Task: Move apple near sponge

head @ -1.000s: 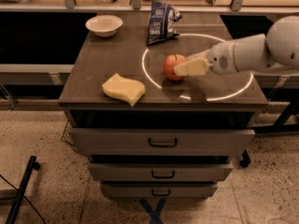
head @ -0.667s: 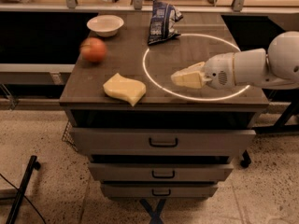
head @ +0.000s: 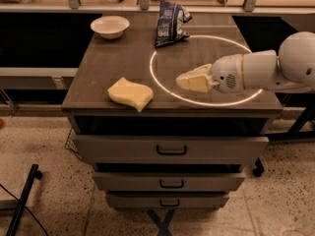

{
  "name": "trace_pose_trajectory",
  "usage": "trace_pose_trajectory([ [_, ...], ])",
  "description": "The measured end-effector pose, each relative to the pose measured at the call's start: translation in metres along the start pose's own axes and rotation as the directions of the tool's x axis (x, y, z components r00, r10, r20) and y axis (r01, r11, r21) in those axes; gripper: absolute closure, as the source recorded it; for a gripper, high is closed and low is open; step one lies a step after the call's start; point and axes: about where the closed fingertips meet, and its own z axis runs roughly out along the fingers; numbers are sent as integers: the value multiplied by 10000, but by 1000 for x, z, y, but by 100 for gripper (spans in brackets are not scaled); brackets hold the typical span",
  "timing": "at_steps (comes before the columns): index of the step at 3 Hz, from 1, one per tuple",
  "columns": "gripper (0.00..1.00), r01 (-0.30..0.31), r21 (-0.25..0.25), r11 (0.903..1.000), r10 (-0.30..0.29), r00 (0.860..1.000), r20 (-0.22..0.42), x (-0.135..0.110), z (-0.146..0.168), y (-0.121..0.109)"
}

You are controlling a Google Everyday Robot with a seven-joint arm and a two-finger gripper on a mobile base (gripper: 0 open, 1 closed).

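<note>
The pale yellow sponge [head: 130, 93] with wavy edges lies near the front left of the dark tabletop [head: 123, 63]. The apple is not in view anywhere on the table. My gripper [head: 180, 78] hovers low over the table's right half, inside a bright white ring, pointing left toward the sponge and about a hand's width from it. Its pale yellow fingers [head: 196, 82] are half open and hold nothing. The white arm [head: 275, 68] comes in from the right.
A white bowl [head: 110, 26] stands at the back left corner. A dark blue snack bag [head: 170, 19] lies at the back middle. Drawers [head: 171, 149] sit below the tabletop. A shelf runs behind the table.
The apple was beside my gripper, then at the table's left edge, and is now barely in view at the picture's left edge, off the table. The gripper has drawn slightly toward the front.
</note>
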Motion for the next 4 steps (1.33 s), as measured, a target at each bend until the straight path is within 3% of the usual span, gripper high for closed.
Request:
trace_pose_trajectory([
  [2,4,15,-76,10000,-15,10000,-16,0,4,2],
  [4,0,24,-116,9999,-24,10000,-23,-1,6,3],
])
